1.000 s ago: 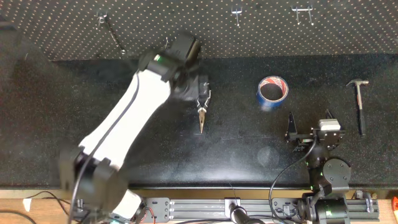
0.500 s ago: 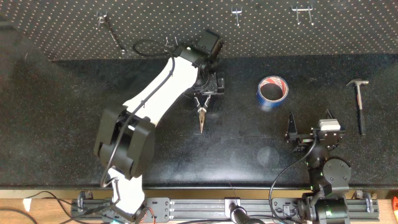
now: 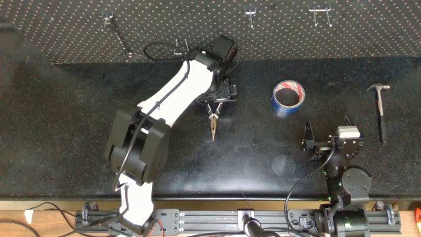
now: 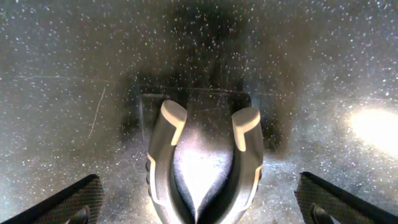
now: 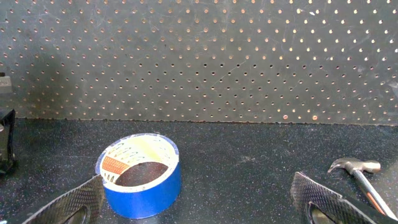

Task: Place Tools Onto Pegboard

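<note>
The needle-nose pliers (image 3: 212,125) lie on the black counter (image 3: 66,131) below the pegboard (image 3: 197,26). From above, the left claw (image 3: 220,99) partly covers their handle ends, and the left wrist view cuts off their nose. The handles are grey with cream tips. The left claw's fingers are spread wide to either side of them, not touching. A blue tape roll (image 5: 140,177) and a hammer (image 3: 379,108) lie farther right, near the spread right claw (image 5: 199,208). A wrench (image 3: 120,36) hangs on the pegboard.
</note>
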